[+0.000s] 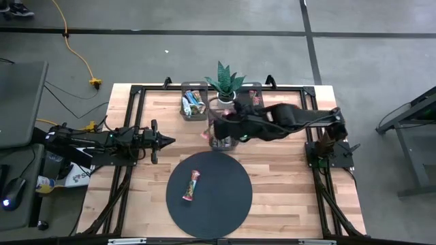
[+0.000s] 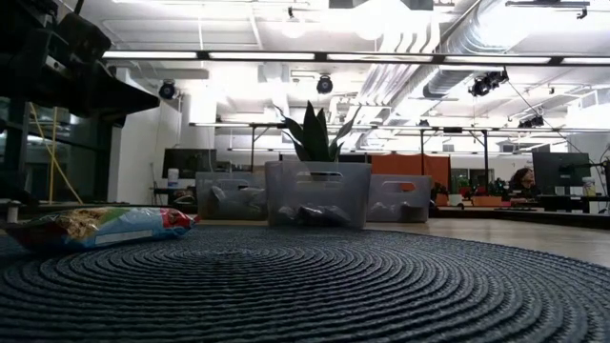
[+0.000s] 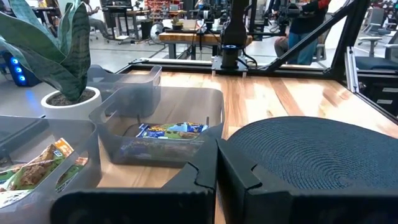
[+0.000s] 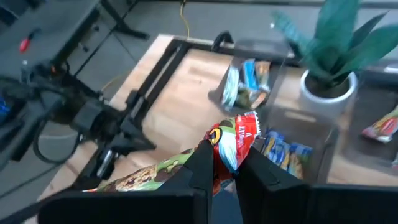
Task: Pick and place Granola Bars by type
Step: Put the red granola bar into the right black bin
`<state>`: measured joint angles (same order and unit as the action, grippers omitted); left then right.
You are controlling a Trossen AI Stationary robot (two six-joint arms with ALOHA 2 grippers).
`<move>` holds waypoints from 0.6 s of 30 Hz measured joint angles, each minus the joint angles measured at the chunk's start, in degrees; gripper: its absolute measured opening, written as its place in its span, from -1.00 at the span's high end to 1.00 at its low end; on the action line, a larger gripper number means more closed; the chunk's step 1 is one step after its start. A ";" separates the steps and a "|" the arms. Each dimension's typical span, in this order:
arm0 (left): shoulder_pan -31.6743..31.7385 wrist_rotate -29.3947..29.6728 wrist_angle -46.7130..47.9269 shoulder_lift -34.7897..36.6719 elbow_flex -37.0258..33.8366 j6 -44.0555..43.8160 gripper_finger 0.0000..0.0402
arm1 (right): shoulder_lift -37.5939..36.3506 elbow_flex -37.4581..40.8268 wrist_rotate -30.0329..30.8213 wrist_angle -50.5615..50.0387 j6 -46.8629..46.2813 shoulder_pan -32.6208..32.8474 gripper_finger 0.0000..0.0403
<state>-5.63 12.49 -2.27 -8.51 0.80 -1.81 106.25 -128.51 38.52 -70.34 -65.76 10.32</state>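
Note:
One granola bar (image 1: 191, 186) lies flat on the dark round mat (image 1: 225, 204); it also shows in the low view (image 2: 105, 227). My right gripper (image 4: 227, 168) is shut on another bar (image 4: 149, 174) with a red end, high over the middle bin (image 1: 222, 139). More bars lie in the left bin (image 1: 193, 103), in the middle bin (image 4: 283, 150) and in the right bin (image 4: 380, 127). At the table's left my left gripper (image 1: 165, 141) waits, shut and holding nothing. My right gripper pinches the bar between its two fingers (image 4: 200, 163) just behind its red end (image 4: 239, 134), which sticks out past the fingertips. The fingers slant down from the table's right and lie across the bar. The bar is lifted clear, its long green part trailing to one side.
A potted plant (image 1: 225, 85) stands behind the middle bin at the table's far edge. Three translucent bins sit in a triangle there. The black frame rails (image 1: 133, 109) run along the table's sides. Bare wood (image 1: 286, 177) lies right of the mat.

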 joint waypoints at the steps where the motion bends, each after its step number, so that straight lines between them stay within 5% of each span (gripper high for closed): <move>1: -0.02 0.00 -0.03 0.02 0.00 -0.01 0.99 | -0.64 0.00 1.02 -0.39 0.03 -0.22 0.85; 18: 0.00 0.00 0.03 0.02 -0.01 -0.01 0.99 | -13.19 0.00 7.39 -16.63 8.23 -9.12 0.85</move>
<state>-5.63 12.49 -2.24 -8.49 0.78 -1.83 93.05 -128.51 45.90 -86.97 -57.53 1.20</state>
